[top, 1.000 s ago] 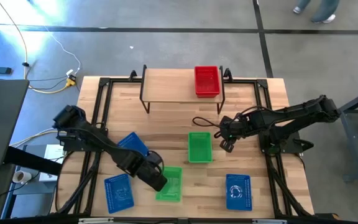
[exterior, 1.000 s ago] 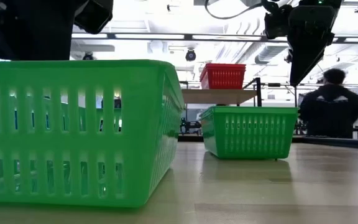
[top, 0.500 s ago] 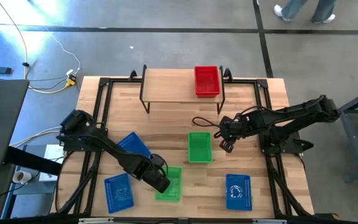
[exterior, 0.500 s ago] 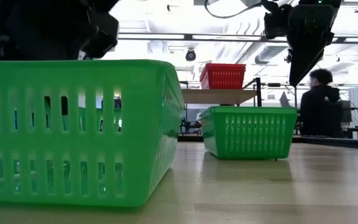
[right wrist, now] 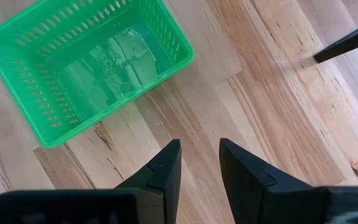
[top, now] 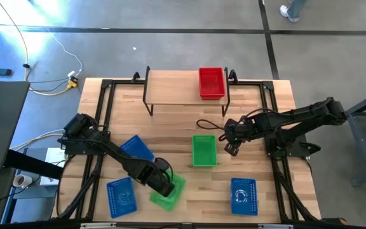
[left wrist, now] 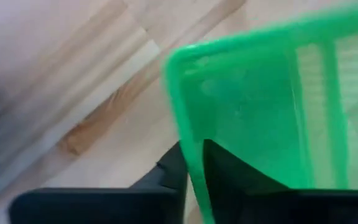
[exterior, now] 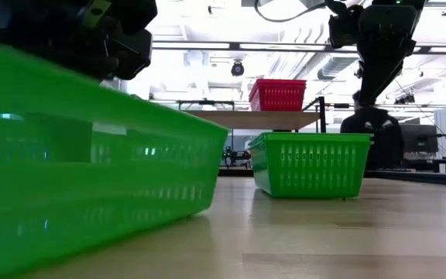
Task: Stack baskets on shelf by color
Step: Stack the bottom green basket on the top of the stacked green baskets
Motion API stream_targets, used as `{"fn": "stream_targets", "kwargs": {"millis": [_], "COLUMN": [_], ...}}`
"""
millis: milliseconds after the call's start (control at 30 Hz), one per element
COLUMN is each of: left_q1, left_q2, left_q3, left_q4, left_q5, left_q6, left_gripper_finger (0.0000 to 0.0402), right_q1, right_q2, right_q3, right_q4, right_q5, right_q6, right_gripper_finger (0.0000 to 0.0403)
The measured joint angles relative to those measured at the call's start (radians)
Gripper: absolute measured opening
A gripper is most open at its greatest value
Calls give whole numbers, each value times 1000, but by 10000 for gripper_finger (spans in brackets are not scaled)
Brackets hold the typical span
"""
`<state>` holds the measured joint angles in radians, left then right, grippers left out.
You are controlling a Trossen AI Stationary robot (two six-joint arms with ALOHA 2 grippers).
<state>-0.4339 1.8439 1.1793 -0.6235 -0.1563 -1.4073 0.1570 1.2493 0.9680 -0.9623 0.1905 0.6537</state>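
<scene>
The near green plastic mesh basket (top: 168,192) at the table's front edge is twisted out of line with the table, so its perforated wall slopes across the low view (exterior: 91,178). The left gripper (top: 164,186) has it by the rim, one finger either side of the thin green wall, closed down on it, which shows clearest in the left wrist view (left wrist: 194,168).

The second green mesh basket (top: 204,150) sits flat and upright mid-table, open side up, with a glossy bottom and slotted walls. The right gripper (top: 231,147) hangs just beside it, above the bare wood, fingers a little apart and holding nothing (right wrist: 197,165).

Blue mesh baskets: one (top: 136,148) angled next to the left arm, one (top: 121,196) at the front left corner, one (top: 243,195) at the front right with a white cord or ring lying in it.

The red mesh basket (top: 211,83) sits on the right end of the light wood shelf with black metal legs (top: 170,89) at the back of the wooden table (top: 259,121).

No labels or writing I can read on any of it.
</scene>
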Motion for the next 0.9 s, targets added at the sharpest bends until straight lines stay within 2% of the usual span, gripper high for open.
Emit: {"fn": "stream_targets", "kwargs": {"millis": [100, 467, 900], "left_q1": [-4, -26, -20], "left_q2": [0, 0, -97], "left_q3": [0, 0, 0], "left_q4": [0, -2, -106], "left_q5": [-38, -223, -366], "left_q6": [29, 30, 58], "left_gripper_finger": [6, 2, 1], "right_q1": [0, 4, 88], "right_q2": [0, 0, 0], "right_q3": [0, 0, 0], "right_q4": [0, 8, 168], "right_q5": [0, -5, 28], "right_q6": [-4, -4, -12], "right_gripper_finger": [98, 98, 98]}}
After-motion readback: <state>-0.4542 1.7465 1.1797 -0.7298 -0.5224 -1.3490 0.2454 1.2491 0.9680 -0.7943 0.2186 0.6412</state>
